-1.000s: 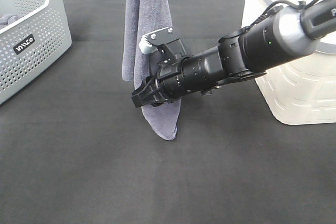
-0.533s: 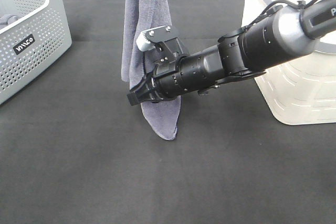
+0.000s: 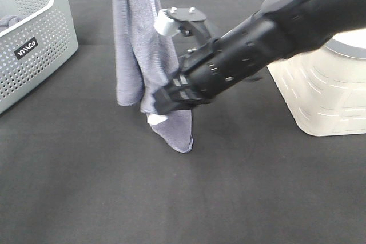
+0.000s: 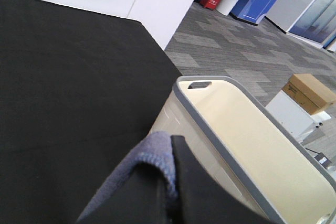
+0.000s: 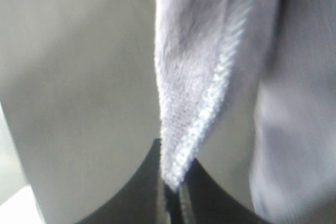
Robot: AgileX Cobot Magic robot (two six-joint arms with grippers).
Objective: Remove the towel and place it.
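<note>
Exterior high view: the right tool (image 3: pixel 162 100), apart 1 second ago, has clamped the lower edge of the hanging towel (image 3: pixel 134 44) above the counter (image 3: pixel 86 187); the left tool (image 4: pixel 170 182) pinches its top. Spreading seems next.

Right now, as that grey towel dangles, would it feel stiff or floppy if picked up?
Probably floppy: the towel hangs in loose folds. Likely light, since the left gripper holds it by a pinched edge. Probably not slippery: the right gripper pinches its nubbly hem.
</note>
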